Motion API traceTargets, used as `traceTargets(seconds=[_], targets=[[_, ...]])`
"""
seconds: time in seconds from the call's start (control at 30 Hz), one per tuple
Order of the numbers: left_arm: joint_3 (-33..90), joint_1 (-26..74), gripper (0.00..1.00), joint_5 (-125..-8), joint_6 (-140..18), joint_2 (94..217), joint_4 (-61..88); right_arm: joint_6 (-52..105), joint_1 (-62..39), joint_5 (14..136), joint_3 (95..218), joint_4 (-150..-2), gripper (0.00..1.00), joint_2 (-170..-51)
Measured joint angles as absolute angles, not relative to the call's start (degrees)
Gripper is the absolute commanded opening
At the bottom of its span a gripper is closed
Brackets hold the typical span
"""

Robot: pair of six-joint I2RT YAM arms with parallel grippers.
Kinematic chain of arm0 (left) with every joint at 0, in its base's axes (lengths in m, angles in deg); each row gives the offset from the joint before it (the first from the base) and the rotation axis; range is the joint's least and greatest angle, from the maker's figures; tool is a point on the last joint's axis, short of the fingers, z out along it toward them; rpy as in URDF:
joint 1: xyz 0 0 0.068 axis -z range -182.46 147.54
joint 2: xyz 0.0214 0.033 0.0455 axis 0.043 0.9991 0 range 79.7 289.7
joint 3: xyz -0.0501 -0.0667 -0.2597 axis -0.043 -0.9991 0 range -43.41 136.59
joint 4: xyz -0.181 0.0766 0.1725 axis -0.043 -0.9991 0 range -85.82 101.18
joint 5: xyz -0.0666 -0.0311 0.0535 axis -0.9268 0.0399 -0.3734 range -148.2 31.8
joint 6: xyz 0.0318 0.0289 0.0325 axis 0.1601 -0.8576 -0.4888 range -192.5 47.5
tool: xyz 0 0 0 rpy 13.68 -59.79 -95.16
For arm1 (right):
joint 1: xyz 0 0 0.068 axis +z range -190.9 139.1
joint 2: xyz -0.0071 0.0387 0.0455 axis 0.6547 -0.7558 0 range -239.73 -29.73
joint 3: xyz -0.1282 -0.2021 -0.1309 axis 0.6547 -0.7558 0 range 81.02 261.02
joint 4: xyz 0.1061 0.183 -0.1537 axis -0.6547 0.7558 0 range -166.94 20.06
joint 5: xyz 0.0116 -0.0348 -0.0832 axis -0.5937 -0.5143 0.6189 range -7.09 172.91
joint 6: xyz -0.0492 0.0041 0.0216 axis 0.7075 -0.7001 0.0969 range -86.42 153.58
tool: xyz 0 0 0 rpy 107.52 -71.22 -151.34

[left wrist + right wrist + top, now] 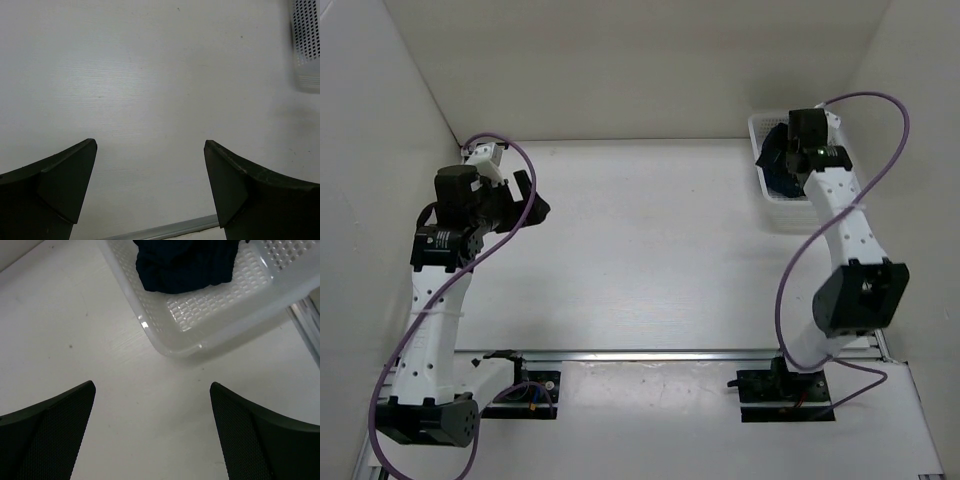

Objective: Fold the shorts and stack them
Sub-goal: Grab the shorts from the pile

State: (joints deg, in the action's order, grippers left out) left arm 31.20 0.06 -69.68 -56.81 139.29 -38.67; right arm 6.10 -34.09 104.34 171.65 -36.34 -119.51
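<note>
Left gripper (150, 150) hangs over the desk (640, 260) near its left edge, with the fingers spread wide and nothing between them. Right gripper (152, 390) is also spread and empty, close by the white basket (175, 347) at the far right corner. The shorts (185, 262) lie bunched inside this basket.

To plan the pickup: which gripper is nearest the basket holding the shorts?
The right gripper, open at the basket with the shorts; the left gripper is across the table.
</note>
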Motion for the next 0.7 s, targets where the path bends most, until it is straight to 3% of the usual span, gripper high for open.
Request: traceTargets(seconds=[0.3,0.53,0.57,0.6,0.7], targets=[[31.22,0.06,1.00,-70.25,-56.55,140.14,-37.16,2.38,-46.00,94.57,200.72,-36.87,0.96,-156.01],[31.22,0.06,1.00,-66.80,-56.22,142.13,-37.16,-0.44,-49.22,89.57,217.94,-36.56,0.73,-175.24],[31.22,0.06,1.00,-66.06,-56.05,142.46,-37.05,-0.48,-49.50,88.82,220.15,-37.09,0.66,-177.25],[31.22,0.06,1.00,-65.42,-55.90,142.72,-36.87,-0.48,-49.65,88.17,221.16,-37.55,0.42,-178.26],[31.22,0.06,1.00,-63.76,-55.50,143.79,-36.63,-0.63,-49.92,86.46,222.14,-39.03,0.00,-179.09]])
